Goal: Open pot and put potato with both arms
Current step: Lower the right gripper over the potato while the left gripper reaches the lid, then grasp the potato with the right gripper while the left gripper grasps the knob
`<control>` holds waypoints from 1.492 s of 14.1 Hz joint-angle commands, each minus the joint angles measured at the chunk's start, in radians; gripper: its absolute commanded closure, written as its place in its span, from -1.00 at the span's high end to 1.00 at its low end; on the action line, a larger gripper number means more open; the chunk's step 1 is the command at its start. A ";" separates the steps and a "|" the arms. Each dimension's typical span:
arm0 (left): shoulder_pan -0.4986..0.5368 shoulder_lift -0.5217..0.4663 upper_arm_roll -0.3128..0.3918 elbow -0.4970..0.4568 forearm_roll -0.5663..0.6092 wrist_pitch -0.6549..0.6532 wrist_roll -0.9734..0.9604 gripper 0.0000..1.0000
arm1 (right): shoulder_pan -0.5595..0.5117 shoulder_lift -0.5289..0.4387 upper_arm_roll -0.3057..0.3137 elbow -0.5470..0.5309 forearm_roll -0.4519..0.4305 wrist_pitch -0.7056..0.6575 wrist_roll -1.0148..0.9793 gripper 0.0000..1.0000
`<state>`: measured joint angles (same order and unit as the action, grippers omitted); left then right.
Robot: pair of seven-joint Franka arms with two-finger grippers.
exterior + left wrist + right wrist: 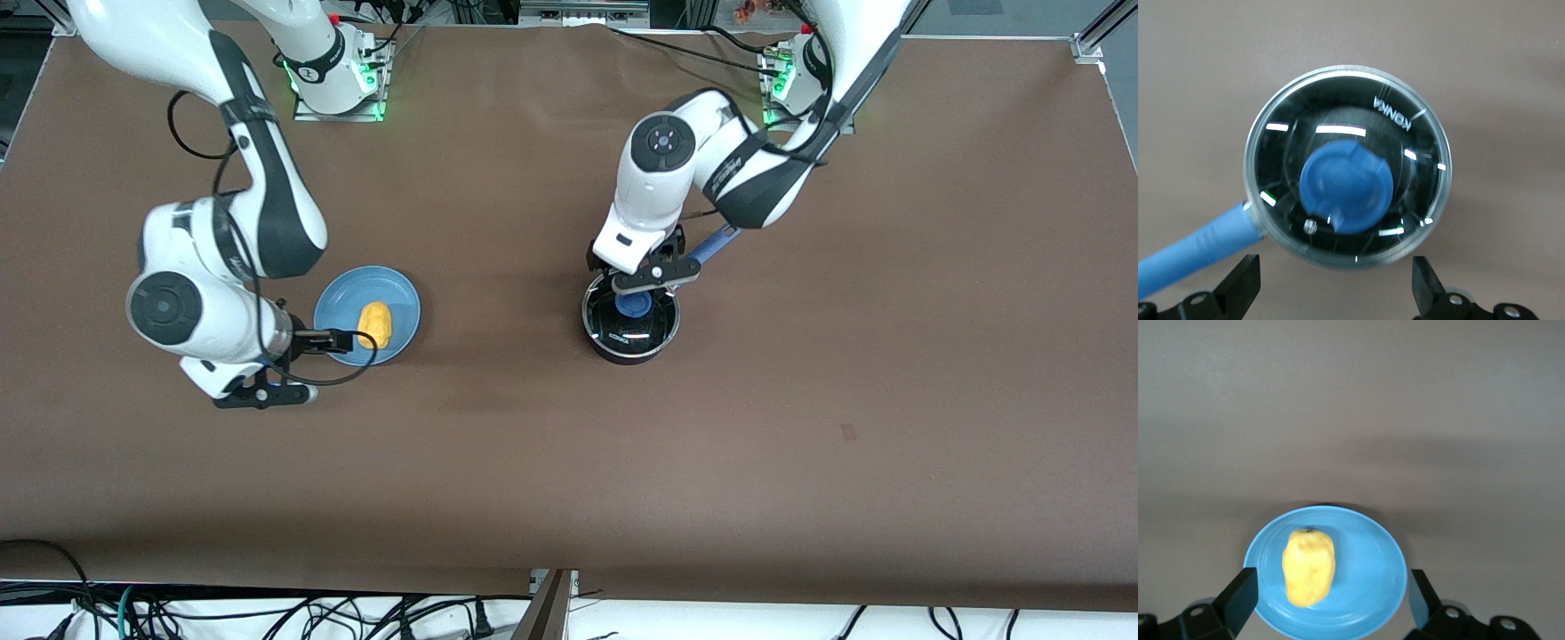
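I hold the left gripper (1335,287) spread over the black round saucepan (631,342), lined up on its steel-rimmed glass lid (1348,177) and blue knob (1346,187). The right gripper (1331,597), also spread, hovers by the flat blue plate (1371,587) carrying the lumpy yellow potato (1309,567).

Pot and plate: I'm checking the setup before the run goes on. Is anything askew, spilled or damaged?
Nothing stands out. The pot stands upright with its lid seated squarely, the open left claw over it. The potato lies whole on the blue plate, with the open right claw over the plate.
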<state>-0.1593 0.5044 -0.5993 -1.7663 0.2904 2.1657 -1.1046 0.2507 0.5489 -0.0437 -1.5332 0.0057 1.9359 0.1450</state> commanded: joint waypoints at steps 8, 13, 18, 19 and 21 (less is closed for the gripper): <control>-0.025 0.131 0.006 0.119 0.113 -0.009 0.084 1.00 | 0.022 -0.015 -0.004 -0.229 0.045 0.172 0.077 0.99; -0.013 0.131 0.007 0.119 0.122 -0.009 0.088 1.00 | 0.024 -0.003 0.040 -0.245 0.045 0.176 0.160 0.99; -0.013 0.137 0.010 0.119 0.159 -0.009 0.091 0.84 | 0.036 0.013 0.042 -0.294 0.045 0.213 0.168 1.00; -0.011 0.140 0.010 0.119 0.165 -0.009 0.113 0.75 | 0.036 0.013 0.042 -0.298 0.045 0.216 0.166 0.99; -0.008 0.138 0.012 0.119 0.165 -0.015 0.153 0.51 | 0.035 0.013 0.042 -0.298 0.043 0.218 0.166 0.99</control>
<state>-0.1685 0.6274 -0.5881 -1.6714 0.4318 2.1655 -1.0026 0.2875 0.5779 -0.0017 -1.8087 0.0362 2.1355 0.3047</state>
